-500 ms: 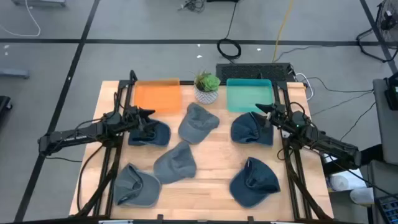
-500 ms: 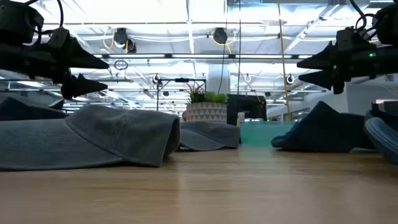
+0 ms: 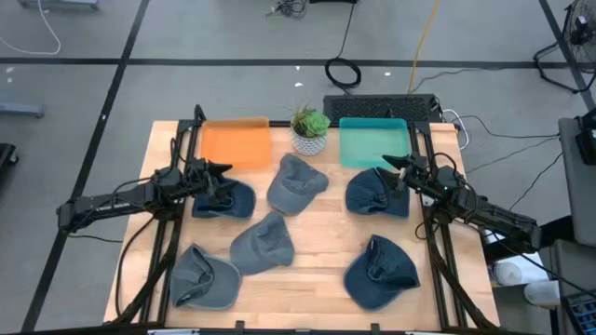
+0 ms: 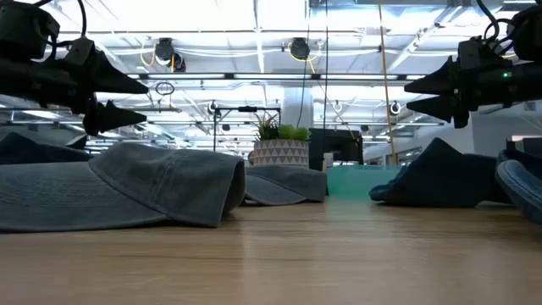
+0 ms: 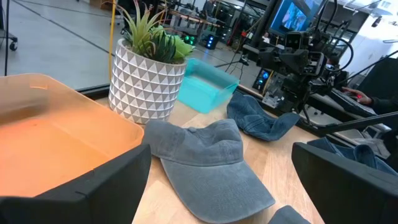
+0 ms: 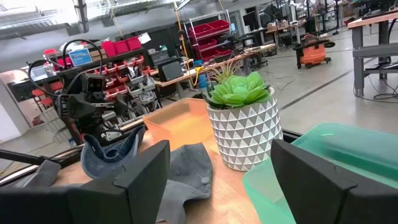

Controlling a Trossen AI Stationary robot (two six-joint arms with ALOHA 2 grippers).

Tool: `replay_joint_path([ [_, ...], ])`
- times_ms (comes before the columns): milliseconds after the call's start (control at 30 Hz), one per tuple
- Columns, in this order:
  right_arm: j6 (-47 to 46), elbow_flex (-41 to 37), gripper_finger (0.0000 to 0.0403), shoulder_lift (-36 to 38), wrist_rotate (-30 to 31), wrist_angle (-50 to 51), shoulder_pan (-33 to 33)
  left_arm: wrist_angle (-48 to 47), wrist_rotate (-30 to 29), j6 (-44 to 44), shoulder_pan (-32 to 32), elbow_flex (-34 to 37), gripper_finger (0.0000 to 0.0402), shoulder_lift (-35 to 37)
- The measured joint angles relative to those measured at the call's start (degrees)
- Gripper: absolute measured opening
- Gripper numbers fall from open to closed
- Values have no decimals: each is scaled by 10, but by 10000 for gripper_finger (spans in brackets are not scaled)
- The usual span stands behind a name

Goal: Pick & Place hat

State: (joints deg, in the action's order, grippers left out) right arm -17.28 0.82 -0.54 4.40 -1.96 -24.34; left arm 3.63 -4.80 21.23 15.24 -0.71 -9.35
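Note:
Several hats lie flat on the wooden table (image 3: 317, 256), some dark blue and some grey. My left gripper (image 3: 225, 181) hovers open over the dark blue hat (image 3: 228, 200) in front of the orange bin (image 3: 237, 145). It is clear of that hat in the low view (image 4: 127, 97). My right gripper (image 3: 389, 171) hovers open above another dark blue hat (image 3: 377, 195), in front of the teal bin (image 3: 373, 143), and points toward the table's left. A grey hat (image 3: 296, 182) lies between the two grippers and shows ahead of the left fingers (image 5: 205, 162).
A potted plant (image 3: 309, 130) in a white patterned pot stands between the two bins at the far edge. Two more grey hats (image 3: 263, 242) (image 3: 205, 277) and a dark blue hat (image 3: 380, 272) lie on the near half of the table.

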Motion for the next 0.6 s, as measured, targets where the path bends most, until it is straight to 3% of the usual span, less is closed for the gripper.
replay_joint_path([
  [600,0,0,270,0,2,-52,0,0,0,0,0,0,399,0],
])
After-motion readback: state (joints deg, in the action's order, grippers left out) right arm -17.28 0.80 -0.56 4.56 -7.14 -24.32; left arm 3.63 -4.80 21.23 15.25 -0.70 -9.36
